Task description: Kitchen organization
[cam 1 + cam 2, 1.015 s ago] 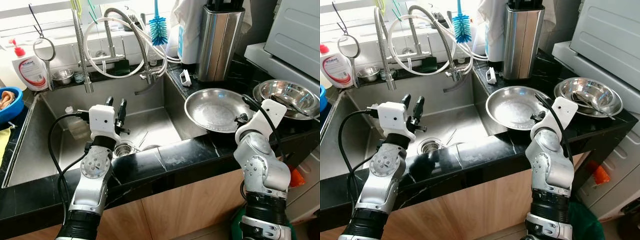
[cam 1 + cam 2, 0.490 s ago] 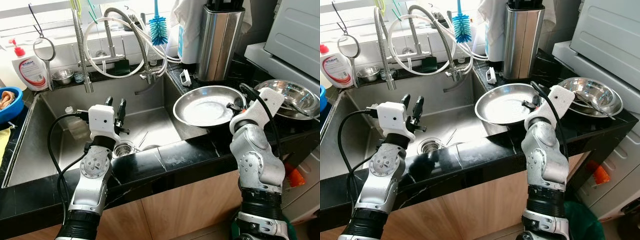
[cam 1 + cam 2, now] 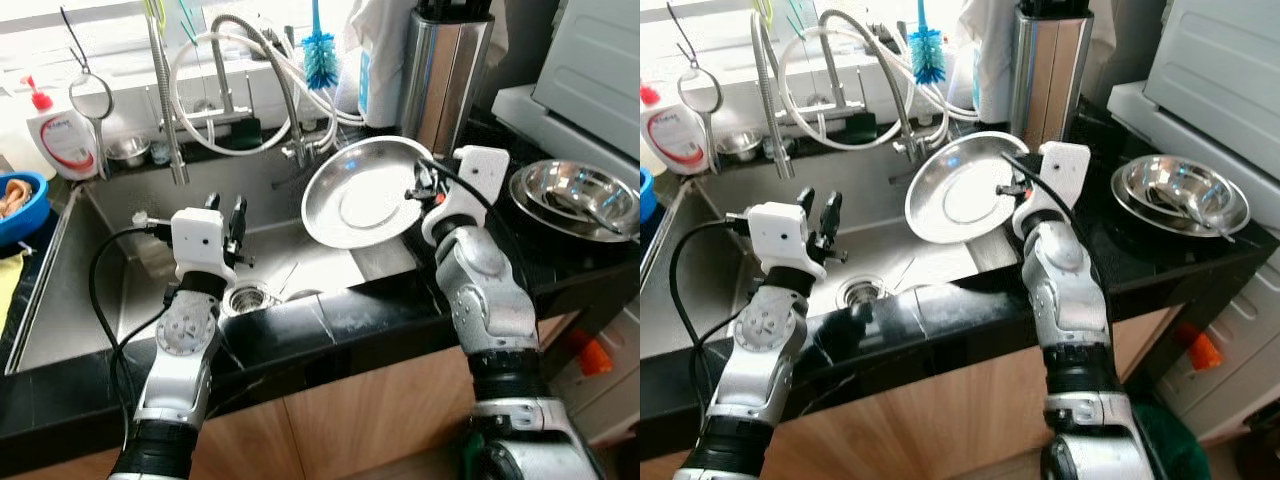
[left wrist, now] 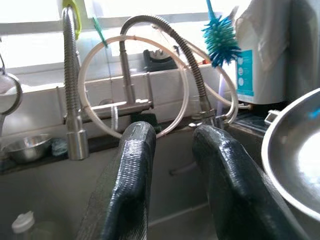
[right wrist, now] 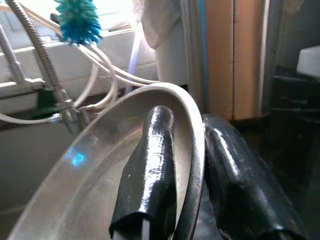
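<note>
The sink (image 3: 70,290) takes up the left and centre of the worktop, its drain (image 3: 246,298) near the front wall and the tap hose (image 3: 262,50) arching over the back. On the dark worktop (image 3: 340,320) to the right stands a steel bowl (image 3: 580,195) with utensils in it, well apart from the sink.

The steel pan (image 3: 362,192) is held tilted over the right end of the sink, clear of the worktop, with its open face turned toward the robot. The right gripper (image 3: 418,193) has its two fingers (image 5: 150,170) clamped on the pan's rim, one inside and one outside.

The step in hand appears to be carrying the pan into the sink. To do it well:

1. Keep the grip firm; a rim pinch on a smooth steel pan can slip or let the pan swing.
2. Move leftward and down slowly, keeping the far rim clear of the tap hose and the blue brush (image 3: 320,58).
3. Set the pan flat on the sink floor before releasing.

The left gripper (image 3: 224,215) hovers above the drain, fingers slightly parted and holding nothing. Keep it out of the pan's path.
</note>
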Available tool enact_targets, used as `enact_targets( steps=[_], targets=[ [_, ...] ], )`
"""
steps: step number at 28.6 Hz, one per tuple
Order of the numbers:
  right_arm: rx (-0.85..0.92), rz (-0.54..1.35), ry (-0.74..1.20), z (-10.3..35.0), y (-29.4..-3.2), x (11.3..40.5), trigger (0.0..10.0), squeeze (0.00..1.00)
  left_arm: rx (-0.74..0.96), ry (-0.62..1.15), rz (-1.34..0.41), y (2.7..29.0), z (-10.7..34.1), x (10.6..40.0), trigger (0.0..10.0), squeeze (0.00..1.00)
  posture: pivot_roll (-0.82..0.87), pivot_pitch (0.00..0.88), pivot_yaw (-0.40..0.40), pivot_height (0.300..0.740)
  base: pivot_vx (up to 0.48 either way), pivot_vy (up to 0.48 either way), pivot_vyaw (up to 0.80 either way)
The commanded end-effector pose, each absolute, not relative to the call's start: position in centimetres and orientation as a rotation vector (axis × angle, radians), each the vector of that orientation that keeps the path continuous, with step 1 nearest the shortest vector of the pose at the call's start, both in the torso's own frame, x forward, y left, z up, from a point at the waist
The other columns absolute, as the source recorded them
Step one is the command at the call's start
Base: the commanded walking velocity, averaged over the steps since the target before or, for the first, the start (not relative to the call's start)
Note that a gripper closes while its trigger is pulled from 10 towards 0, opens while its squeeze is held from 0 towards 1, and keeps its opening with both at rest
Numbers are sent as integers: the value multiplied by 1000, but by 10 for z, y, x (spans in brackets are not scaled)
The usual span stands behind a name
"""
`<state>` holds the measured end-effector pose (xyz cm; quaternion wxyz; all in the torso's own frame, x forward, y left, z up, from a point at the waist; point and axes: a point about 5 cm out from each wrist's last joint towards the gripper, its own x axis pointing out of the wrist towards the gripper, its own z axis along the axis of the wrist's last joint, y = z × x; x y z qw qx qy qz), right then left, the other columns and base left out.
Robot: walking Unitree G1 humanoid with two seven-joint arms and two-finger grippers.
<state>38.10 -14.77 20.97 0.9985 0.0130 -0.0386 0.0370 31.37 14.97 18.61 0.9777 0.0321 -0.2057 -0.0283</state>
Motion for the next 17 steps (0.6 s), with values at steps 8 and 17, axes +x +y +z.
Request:
enact_targets(
  steps=[8, 17],
  targets=[
    [-104, 158, -140, 217, -149, 399, 10000, 0, 35, -372, 9, 160, 185, 317, 10000, 0, -78, 0, 49, 740, 0, 0, 0],
    [-165, 219, -93, 198, -138, 402, 10000, 0, 39, -350, 50, 164, 184, 319, 10000, 0, -78, 0, 48, 740, 0, 0, 0]
  ],
)
